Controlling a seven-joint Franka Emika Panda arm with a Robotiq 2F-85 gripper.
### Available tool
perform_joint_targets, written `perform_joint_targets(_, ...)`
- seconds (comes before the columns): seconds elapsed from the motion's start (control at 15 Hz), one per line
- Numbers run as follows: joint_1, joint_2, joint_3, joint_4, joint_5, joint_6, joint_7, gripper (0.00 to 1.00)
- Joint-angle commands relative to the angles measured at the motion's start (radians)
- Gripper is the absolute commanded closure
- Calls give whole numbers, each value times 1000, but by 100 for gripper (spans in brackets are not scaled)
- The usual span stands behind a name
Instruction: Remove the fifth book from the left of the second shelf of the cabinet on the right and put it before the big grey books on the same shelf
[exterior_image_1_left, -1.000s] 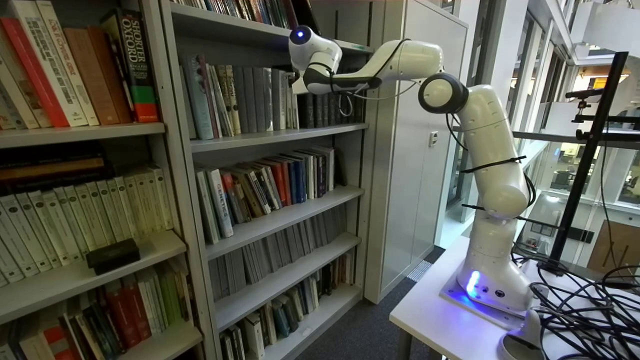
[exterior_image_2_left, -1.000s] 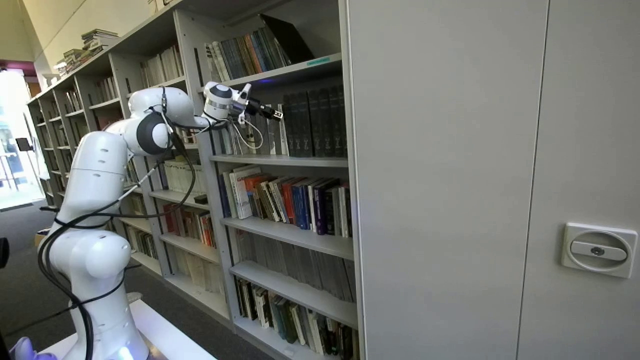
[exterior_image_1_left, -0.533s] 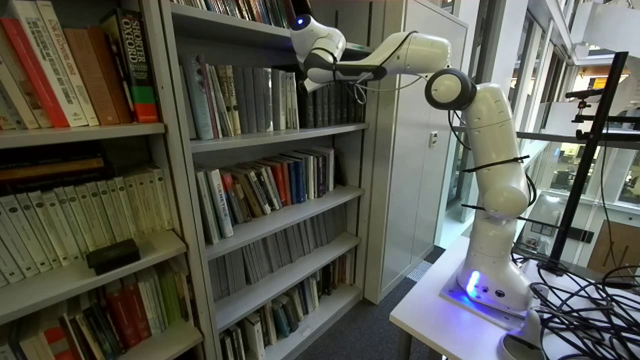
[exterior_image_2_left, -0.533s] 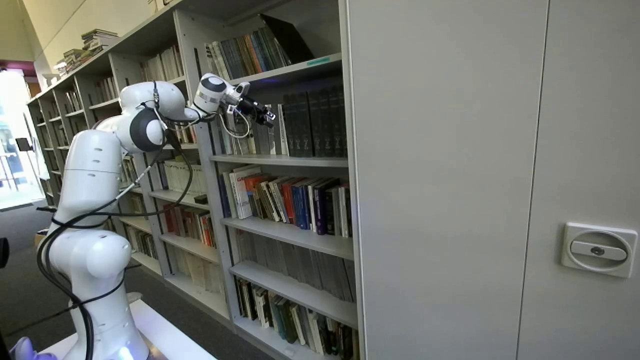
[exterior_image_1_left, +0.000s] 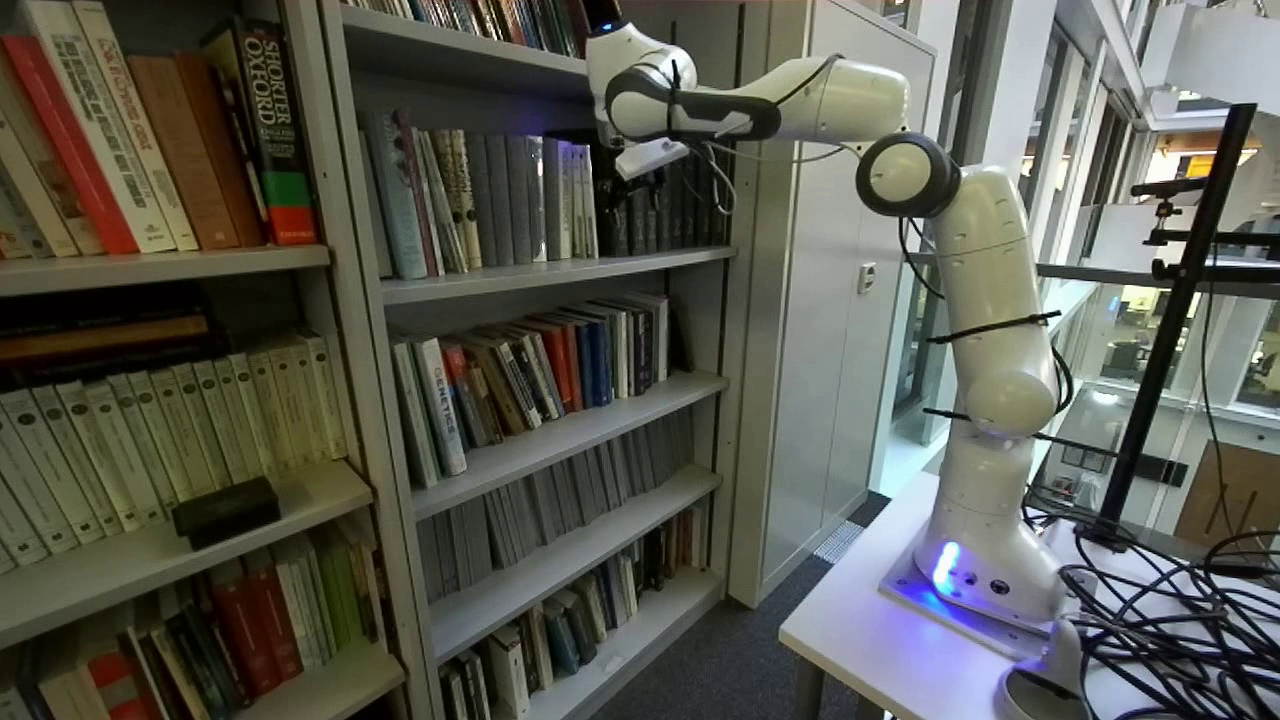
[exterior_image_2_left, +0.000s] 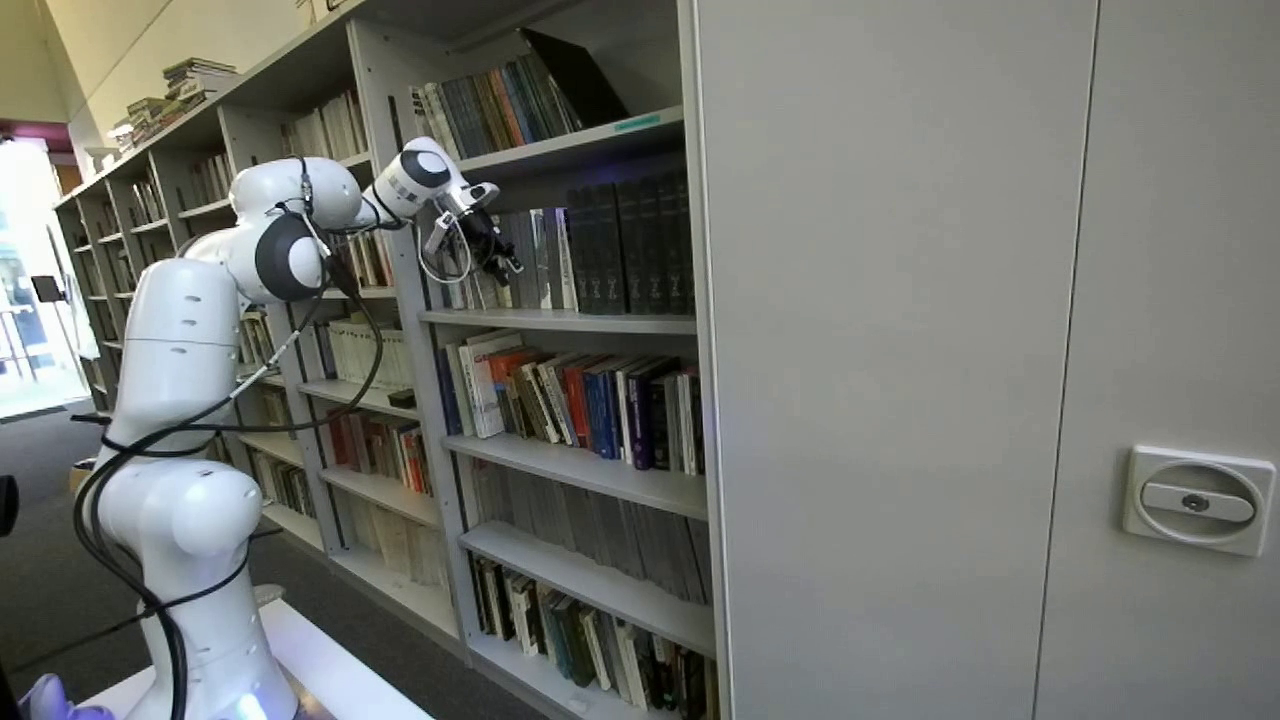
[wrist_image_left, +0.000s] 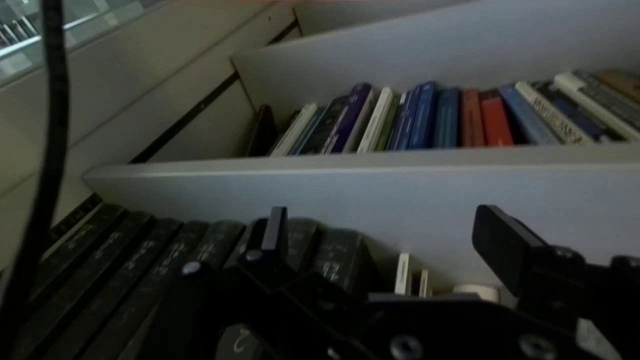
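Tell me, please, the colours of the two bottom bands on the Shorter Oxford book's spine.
Green above red; the Oxford book shows best in an exterior view.

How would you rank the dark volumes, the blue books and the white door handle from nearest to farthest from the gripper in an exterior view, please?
1. Dark volumes: about level with the gripper, just right in the picture.
2. Blue books: one level down, slightly right.
3. White door handle: far over to the right.
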Motion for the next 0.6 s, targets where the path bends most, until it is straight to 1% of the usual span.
perform_joint_targets(0.0, -11, -19, 5, -4, 73, -169, -74, 0)
perform_joint_targets(0.13, -4, -14, 1, 1, 67, -240, -85, 0)
perform_joint_targets(0.2, -6, -10, 3, 9, 81, -268, -92, 0)
perform_joint_targets(0.33, -21, -9, 12, 23, 158, -295, -114, 0)
perform_joint_targets(0.47, -29, -13, 17, 32, 252, -277, -113, 0)
perform_joint_targets(0.53, -12, -24, 10, 19, 232, -227, -77, 0)
